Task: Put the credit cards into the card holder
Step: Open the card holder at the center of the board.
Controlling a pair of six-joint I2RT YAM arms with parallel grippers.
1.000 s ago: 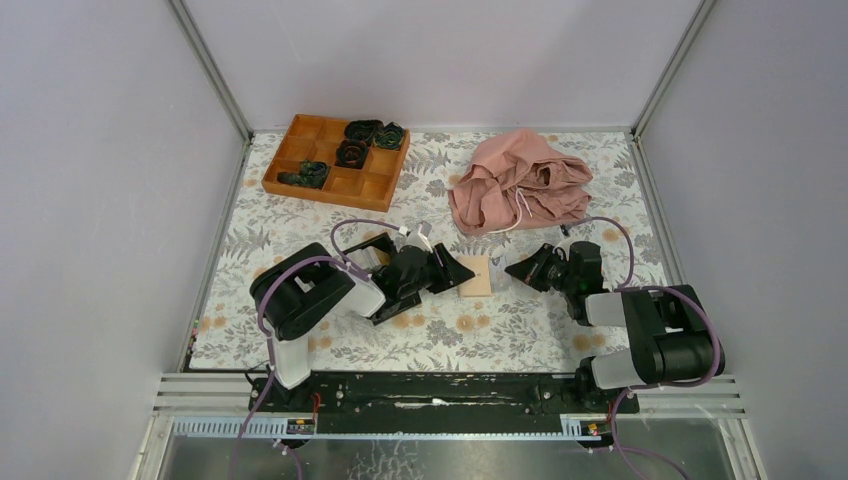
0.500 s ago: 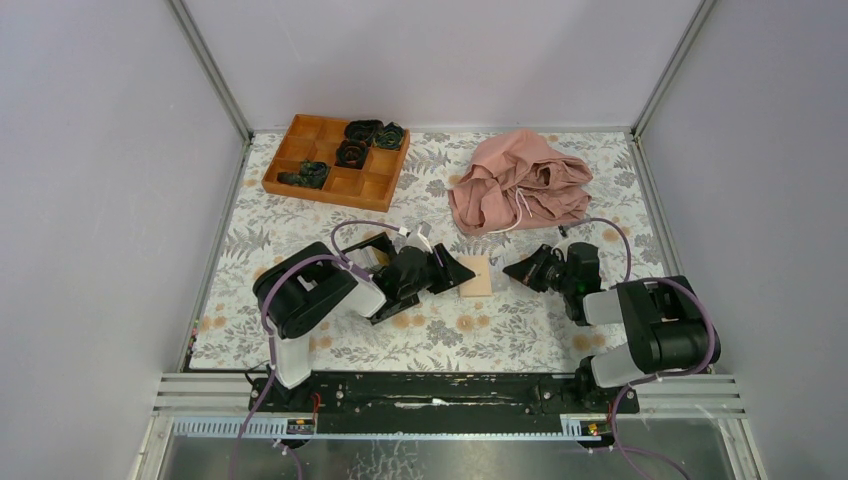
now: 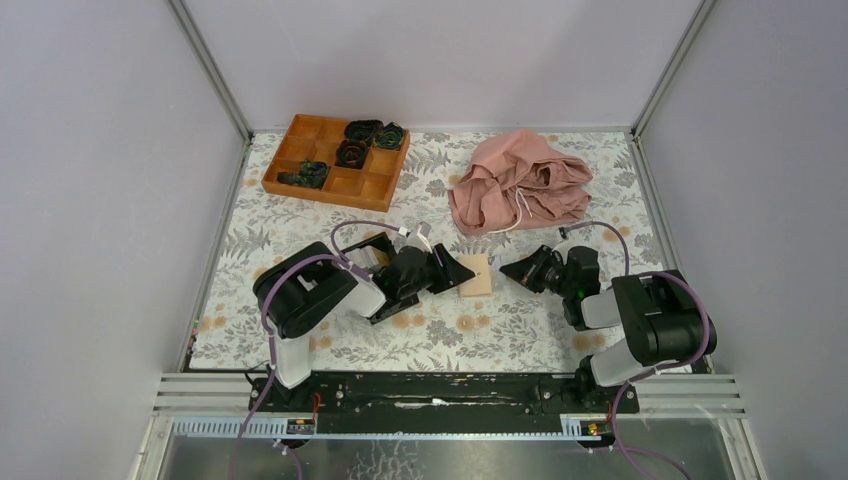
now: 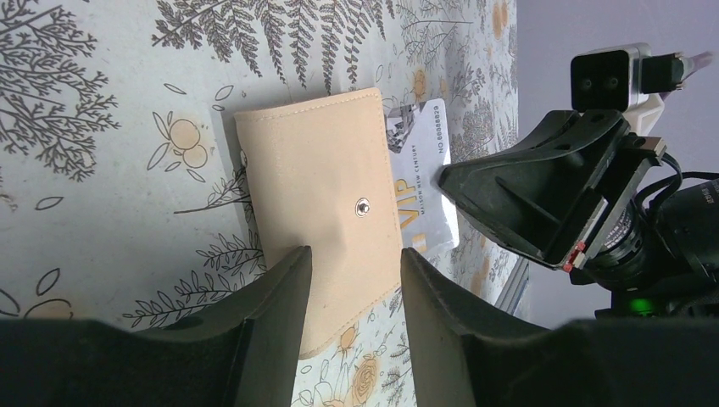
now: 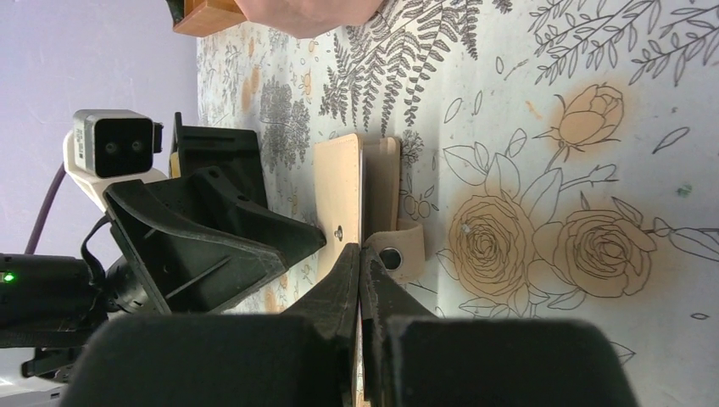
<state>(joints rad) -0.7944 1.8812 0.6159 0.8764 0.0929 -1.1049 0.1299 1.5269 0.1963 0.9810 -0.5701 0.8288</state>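
Far left at the back: one orange-brown tray [image 3: 285, 152], with four dark coiled bundles [image 3: 351, 152] in its compartments, well apart from the action. Floral tablecloth [image 3: 450, 340] under everything.

Mid-table, the left gripper [image 4: 352, 259] has its fingers apart, straddling the near end of the one card holder [image 4: 314, 178]. Whether it pinches the holder or only rests over it, can't tell. The holder is tan with a snap on its face and lies between the two grippers. The left fingers hide its near end in the wrist view.

One credit card [image 4: 421, 182], white with VIP print, pokes out past the holder's right edge. Other cards in the black box under the left arm.

One pink cloth [image 3: 520, 185] is heaped behind, clear of the holder.

Right gripper [image 5: 358, 254]: fingers pressed together, tip right at the card and holder edge, contact unclear.
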